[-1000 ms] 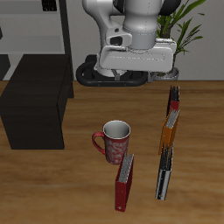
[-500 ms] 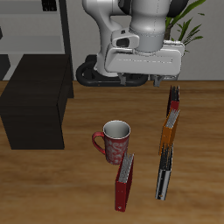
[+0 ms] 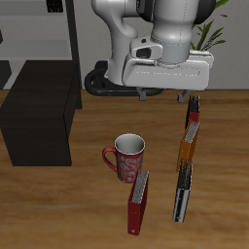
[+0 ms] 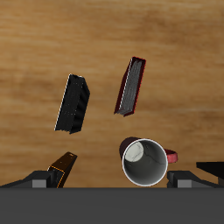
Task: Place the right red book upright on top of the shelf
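Observation:
The right red book (image 3: 139, 202) rests on the table in the row on the right, just behind the orange book; it is out of the wrist view (image 4: 131, 87). The black shelf (image 3: 39, 122) stands on the left, away from the book, and its flat top is bare. A dark corner in the wrist view (image 4: 213, 168) seems to be the shelf too. My gripper (image 3: 163, 96) hangs high above the table, behind the mug, open and empty. Its fingertips (image 4: 39, 181) stand wide apart.
A red patterned mug (image 3: 127, 157) stands upright just behind the left red book, seen from above in the wrist view (image 4: 144, 162). A row of thin books (image 3: 187, 148) in red, orange and black lies end to end beside them. A potted plant (image 3: 207, 37) stands at the back.
The arm has shifted sideways toward the row of thin books and a little lower. The gripper stays open. The book, mug and shelf have not moved.

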Controlling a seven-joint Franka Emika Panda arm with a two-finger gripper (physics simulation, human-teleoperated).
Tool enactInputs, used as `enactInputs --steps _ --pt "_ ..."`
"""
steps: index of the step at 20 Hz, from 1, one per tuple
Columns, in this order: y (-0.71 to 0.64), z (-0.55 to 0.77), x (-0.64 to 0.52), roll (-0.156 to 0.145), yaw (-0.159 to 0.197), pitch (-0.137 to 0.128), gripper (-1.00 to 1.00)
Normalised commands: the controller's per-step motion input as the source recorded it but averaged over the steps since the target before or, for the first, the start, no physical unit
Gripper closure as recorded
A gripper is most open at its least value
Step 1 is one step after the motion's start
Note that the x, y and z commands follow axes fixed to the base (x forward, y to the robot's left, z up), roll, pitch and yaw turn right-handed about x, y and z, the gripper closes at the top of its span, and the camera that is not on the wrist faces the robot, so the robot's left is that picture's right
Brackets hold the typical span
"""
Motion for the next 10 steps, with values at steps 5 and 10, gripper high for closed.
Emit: enactInputs --steps 5,10 --pt "-0.05 -0.02 0.28 -0.022 -0.005 -0.011 -1.0" --pt "-0.03 -0.08 0.23 -0.006 -0.005 0.013 -1.0"
